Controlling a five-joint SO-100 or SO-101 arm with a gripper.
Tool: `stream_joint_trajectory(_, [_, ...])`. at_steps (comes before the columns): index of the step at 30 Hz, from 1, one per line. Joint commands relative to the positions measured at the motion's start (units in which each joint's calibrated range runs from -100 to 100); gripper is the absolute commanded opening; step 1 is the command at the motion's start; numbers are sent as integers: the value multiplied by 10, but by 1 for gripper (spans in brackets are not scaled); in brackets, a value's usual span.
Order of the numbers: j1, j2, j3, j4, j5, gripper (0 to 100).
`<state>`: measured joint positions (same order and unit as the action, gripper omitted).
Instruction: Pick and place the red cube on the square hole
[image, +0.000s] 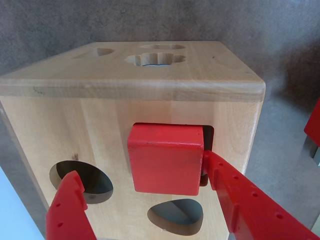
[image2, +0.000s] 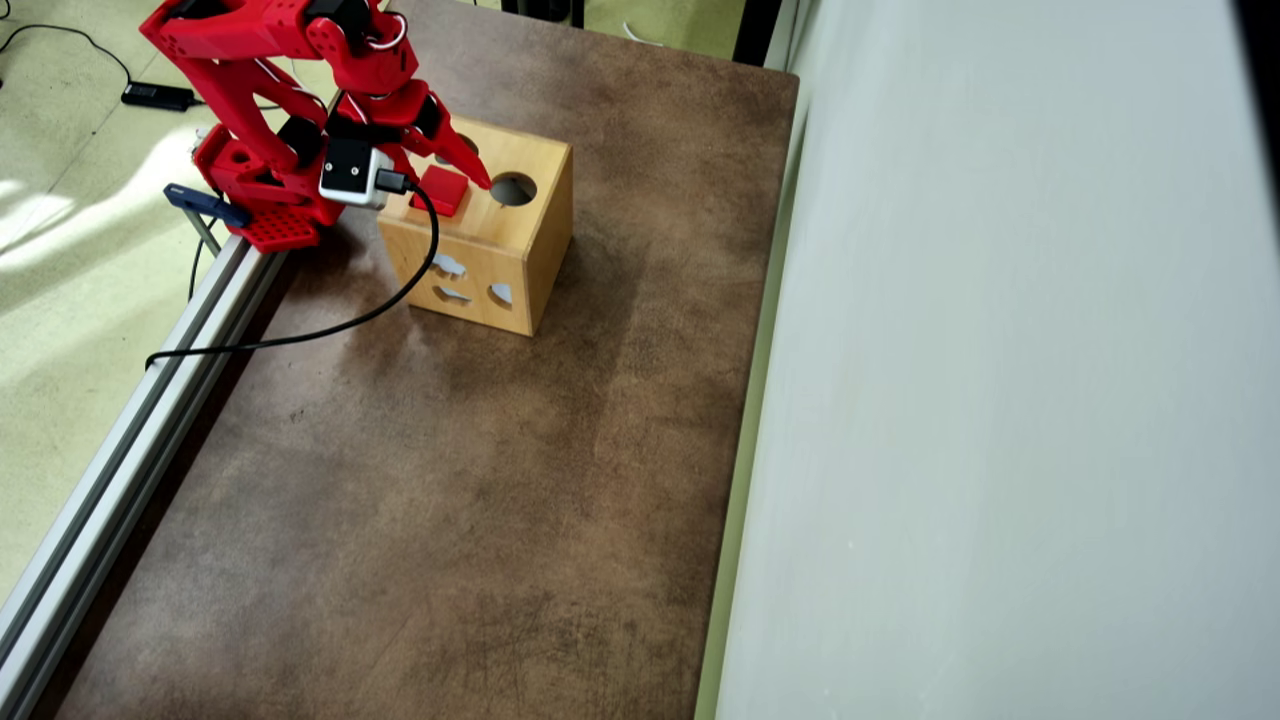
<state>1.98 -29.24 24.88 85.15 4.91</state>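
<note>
red cube (image: 166, 159) sits over the square hole (image: 208, 137) in the wooden box (image: 220, 80), seemingly partly sunk in, gripper (image: 142, 182) part open, right finger (image: 240, 197) touching the cube's side.

No readable text, label, brand, number or sign shows in either view.

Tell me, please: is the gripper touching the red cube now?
Touching, on one side only. In the wrist view the right-hand finger meets the edge of the red cube; the left-hand finger stands clearly apart from it.
</note>
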Motion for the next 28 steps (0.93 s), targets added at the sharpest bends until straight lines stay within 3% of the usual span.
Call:
stream_joint_trajectory(1, [-5,15,-27,-29,2,36])
stream_joint_trajectory(9, [-4,-99,-19,9,-2,36])
stream_joint_trajectory(23, [-4,-103,-17,46,2,36])
stream_joint_trajectory(28, [-4,-105,-25,59,2,25])
